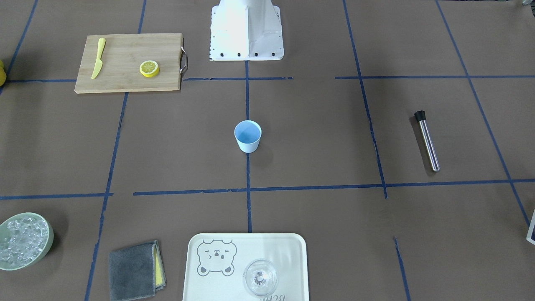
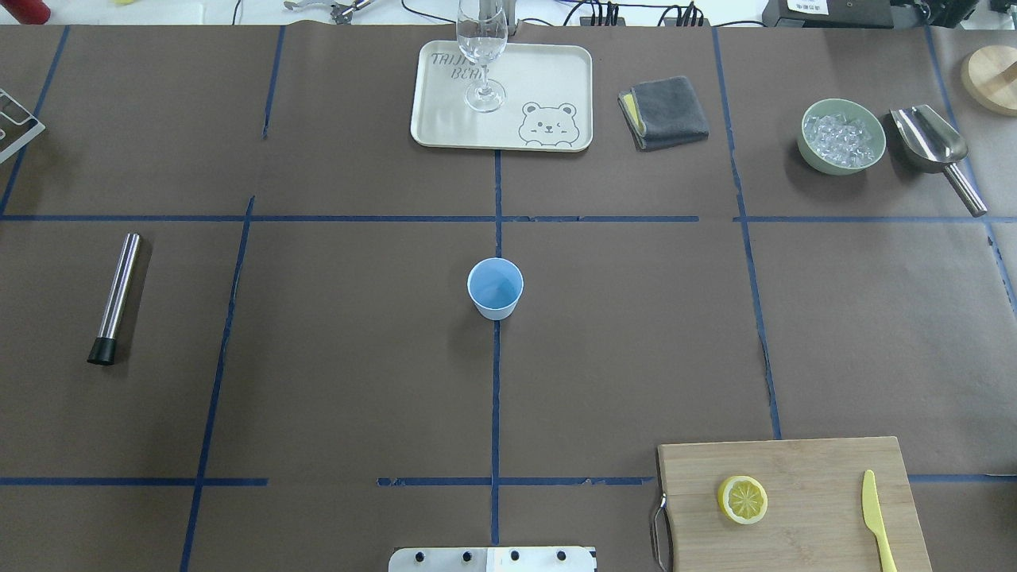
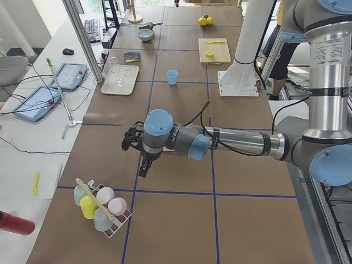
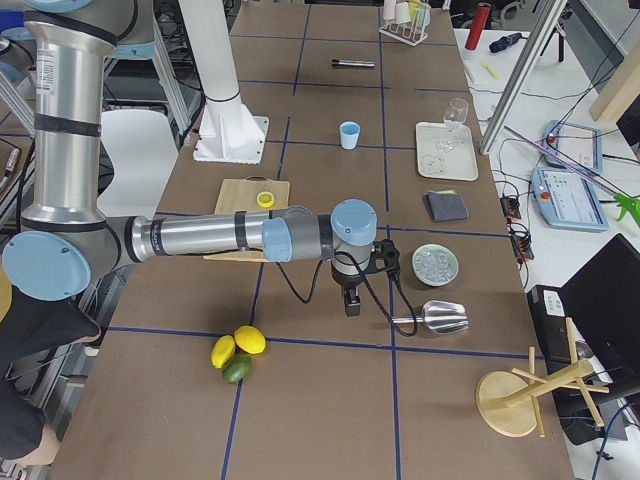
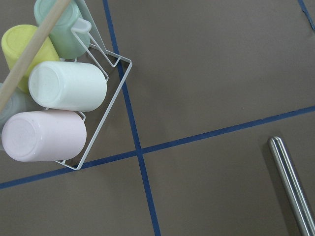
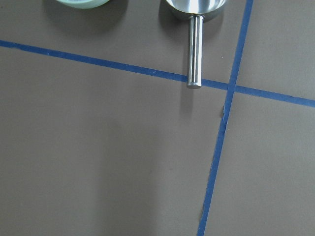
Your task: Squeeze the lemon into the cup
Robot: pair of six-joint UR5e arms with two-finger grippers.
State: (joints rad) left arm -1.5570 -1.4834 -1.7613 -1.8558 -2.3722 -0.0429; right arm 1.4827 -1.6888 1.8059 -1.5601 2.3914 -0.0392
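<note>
**Table stock, overhead view, left to right**

- Left gripper (image 3: 142,170): held above the table's left part, pointing down, beside a rack of cups (image 5: 59,98). Only the side camera shows it, with the jaws wide open and holding nothing.
- Steel rod (image 2: 115,298): lies flat at far left, well apart from the task's things. It seems to be stock for another step.
- Cup (image 2: 495,287): light blue, upright, mouth open. It stands alone on the central tape line, probably so that either arm can reach it.
- Tray (image 2: 445,119) with glass (image 2: 482,56): at the far edge, glass upright.
- Cloth (image 2: 663,111): folded, just right of the tray.
- Cutting board (image 2: 818,469): at the near right corner.
- Lemon slice (image 2: 743,500): lies flat on the board, cut face up, untouched and well apart from the cup. Being on this side, it likely falls to the right arm.
- Knife (image 2: 878,520): yellow, lies on the board right of the slice.
- Bowl of ice (image 2: 841,135) and scoop (image 2: 929,143): at far right, side by side.
- Right gripper (image 4: 351,305): hangs near the scoop, pointing down. It is wide open and holds nothing.
</note>
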